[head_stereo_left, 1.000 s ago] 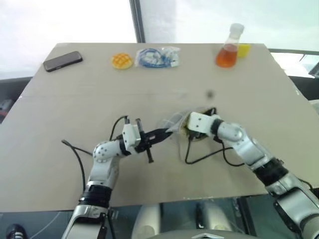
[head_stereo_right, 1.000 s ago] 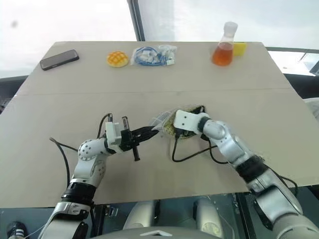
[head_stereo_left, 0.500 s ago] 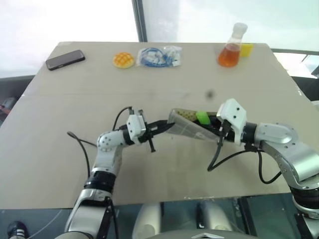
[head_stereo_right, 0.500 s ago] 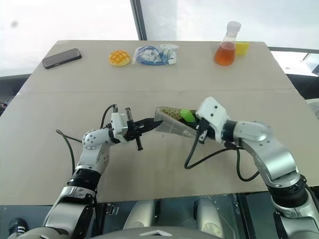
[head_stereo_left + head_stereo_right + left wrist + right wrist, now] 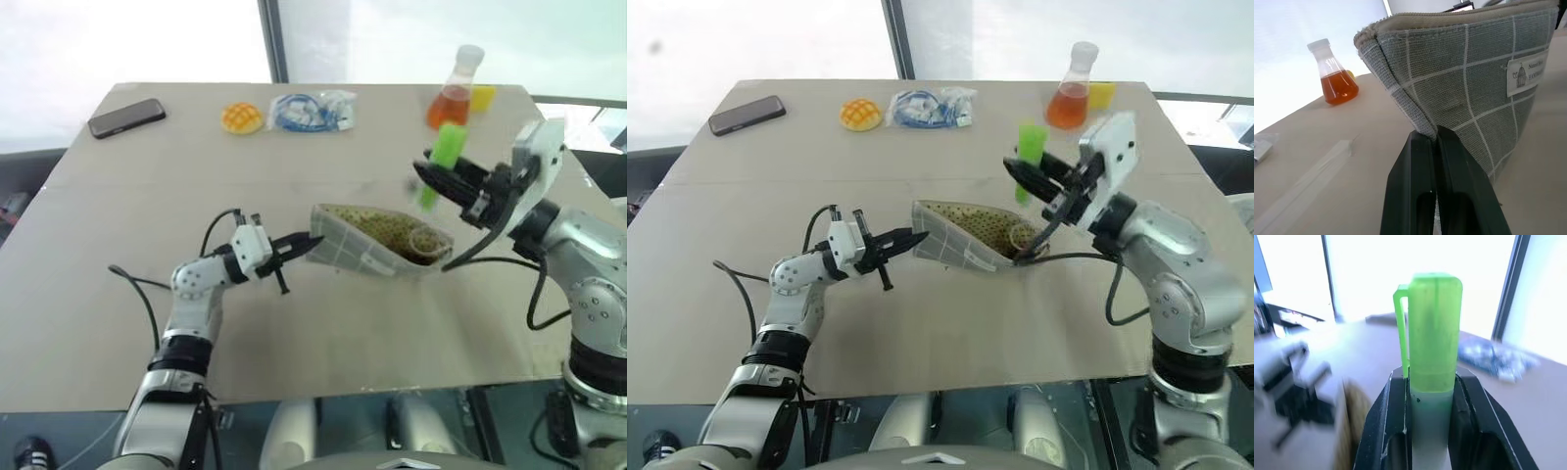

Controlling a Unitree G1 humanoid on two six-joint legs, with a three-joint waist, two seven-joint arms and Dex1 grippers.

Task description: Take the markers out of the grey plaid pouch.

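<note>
Lifted clear since a second ago, when the right end effector was down at the pouch mouth, a green marker (image 5: 446, 157) now rides high above the surface (image 5: 118, 294). Nearest, the left end effector (image 5: 296, 245) is pressed together on a corner of the grey plaid pouch (image 5: 377, 245), likely anchoring it. Beyond, the right end effector (image 5: 439, 178) pinches the marker upright. Farther back stand a flask (image 5: 453, 93), cable bag (image 5: 309, 111) and phone (image 5: 125, 117).
</note>
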